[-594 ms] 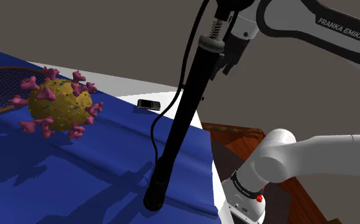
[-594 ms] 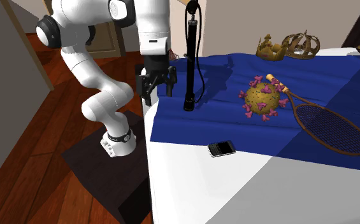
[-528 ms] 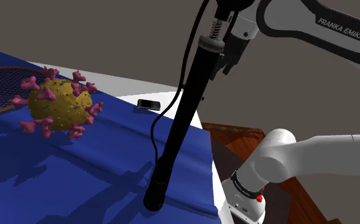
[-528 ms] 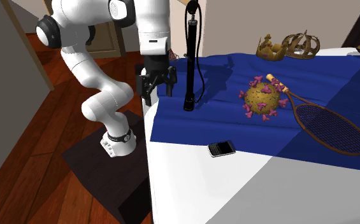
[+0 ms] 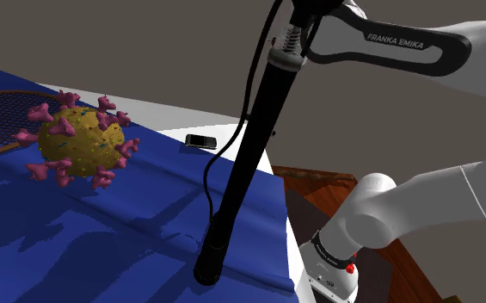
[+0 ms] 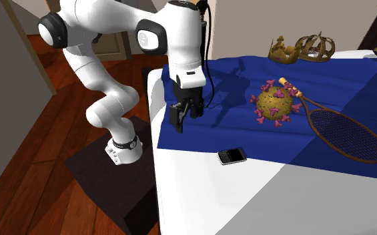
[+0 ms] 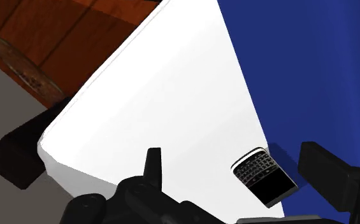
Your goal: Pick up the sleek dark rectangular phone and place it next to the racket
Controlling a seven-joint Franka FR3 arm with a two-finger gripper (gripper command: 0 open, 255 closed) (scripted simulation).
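Hovering spread and empty above the white surface (image 7: 172, 95), the gripper (image 6: 182, 115) faces the phone (image 7: 264, 176) — thin, stiff, light, likely slick — best pinched across its long edges

Item one: the phone (image 6: 232, 156). It is a small, dark, rectangular slab lying flat and face up (the wrist view shows a keypad on one half and a black screen on the other). It rests on the white surface (image 6: 200, 193), just beside the edge of the blue cover (image 6: 247, 130), and nothing touches it.

Item two: the racket (image 6: 345, 133). It has a dark brown oval frame, strung, with a thin shaft and a tan grip end. It lies flat on the blue cover, well apart from the phone.
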